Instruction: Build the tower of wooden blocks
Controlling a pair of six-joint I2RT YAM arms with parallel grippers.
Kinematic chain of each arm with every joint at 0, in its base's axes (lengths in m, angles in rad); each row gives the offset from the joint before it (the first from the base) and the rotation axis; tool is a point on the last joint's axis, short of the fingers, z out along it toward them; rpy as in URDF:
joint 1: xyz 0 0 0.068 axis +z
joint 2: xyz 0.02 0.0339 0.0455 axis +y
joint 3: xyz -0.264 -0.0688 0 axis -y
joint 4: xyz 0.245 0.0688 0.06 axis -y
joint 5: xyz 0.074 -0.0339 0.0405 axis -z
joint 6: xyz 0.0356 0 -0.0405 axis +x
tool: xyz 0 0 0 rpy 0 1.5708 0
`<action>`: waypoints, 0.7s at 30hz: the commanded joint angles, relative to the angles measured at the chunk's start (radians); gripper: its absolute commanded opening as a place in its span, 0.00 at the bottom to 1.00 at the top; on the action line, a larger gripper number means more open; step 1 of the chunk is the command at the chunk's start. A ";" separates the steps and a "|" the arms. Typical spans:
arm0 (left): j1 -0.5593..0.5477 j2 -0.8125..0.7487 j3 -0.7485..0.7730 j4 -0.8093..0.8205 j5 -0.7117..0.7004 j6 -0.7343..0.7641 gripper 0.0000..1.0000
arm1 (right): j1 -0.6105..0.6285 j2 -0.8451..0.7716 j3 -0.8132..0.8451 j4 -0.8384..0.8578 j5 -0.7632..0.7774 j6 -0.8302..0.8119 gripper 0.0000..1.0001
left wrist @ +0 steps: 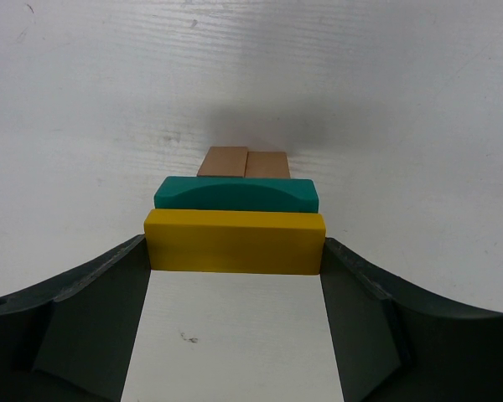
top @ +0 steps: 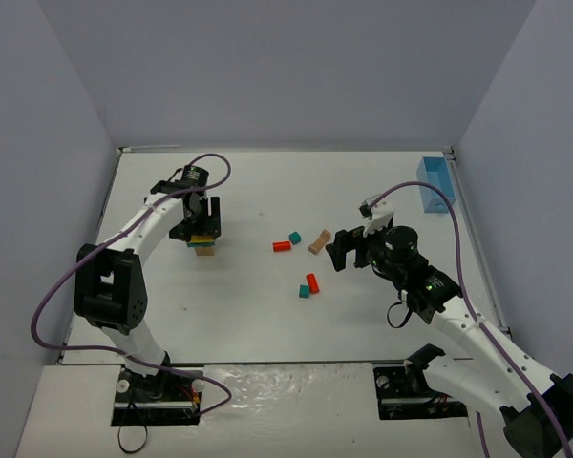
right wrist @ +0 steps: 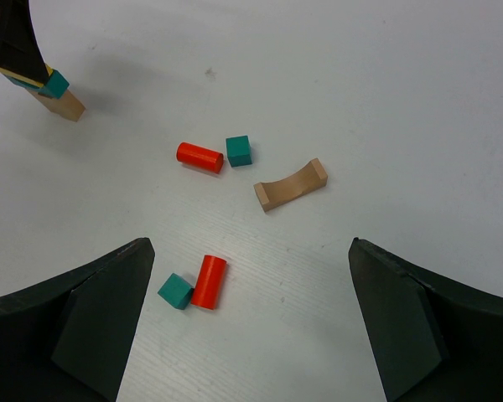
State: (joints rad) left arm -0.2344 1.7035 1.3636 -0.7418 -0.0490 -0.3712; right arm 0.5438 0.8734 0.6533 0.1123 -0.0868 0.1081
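The wood block tower (top: 204, 247) stands left of centre: two tan base blocks (left wrist: 243, 162), a teal piece (left wrist: 235, 193), and a yellow bar (left wrist: 235, 243) on top. My left gripper (left wrist: 235, 241) is shut on the yellow bar, a finger against each end. My right gripper (right wrist: 251, 244) hangs open above the loose blocks and holds nothing. Below it lie a red cylinder (right wrist: 209, 281) touching a teal cube (right wrist: 176, 291). Farther off are a second red cylinder (right wrist: 199, 157), another teal cube (right wrist: 239, 151) and a tan arch (right wrist: 291, 185).
A light-blue bin (top: 435, 181) stands at the far right corner of the white table (top: 267, 324). The loose blocks (top: 306, 262) lie between the two arms. Grey walls close in the table on three sides.
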 commanded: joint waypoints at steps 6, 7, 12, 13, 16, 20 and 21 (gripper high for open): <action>0.012 -0.036 0.058 0.024 0.002 0.028 0.36 | -0.004 0.012 0.011 0.067 -0.019 -0.002 1.00; 0.012 -0.035 0.060 0.025 0.002 0.029 0.36 | -0.004 0.013 0.011 0.068 -0.020 -0.002 1.00; 0.014 -0.032 0.065 0.025 0.005 0.034 0.36 | -0.005 0.015 0.011 0.067 -0.021 -0.002 1.00; 0.014 -0.033 0.065 0.025 0.006 0.034 0.36 | -0.004 0.015 0.011 0.067 -0.021 -0.002 1.00; 0.014 -0.031 0.063 0.028 0.006 0.032 0.36 | -0.004 0.013 0.011 0.067 -0.021 -0.004 1.00; 0.012 -0.033 0.052 0.034 0.014 0.028 0.36 | -0.004 0.012 0.009 0.067 -0.020 -0.002 1.00; 0.013 -0.034 0.048 0.037 0.016 0.026 0.36 | -0.004 0.012 0.009 0.067 -0.019 -0.002 1.00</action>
State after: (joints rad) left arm -0.2278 1.7035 1.3785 -0.7341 -0.0438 -0.3511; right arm 0.5438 0.8818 0.6533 0.1123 -0.0875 0.1081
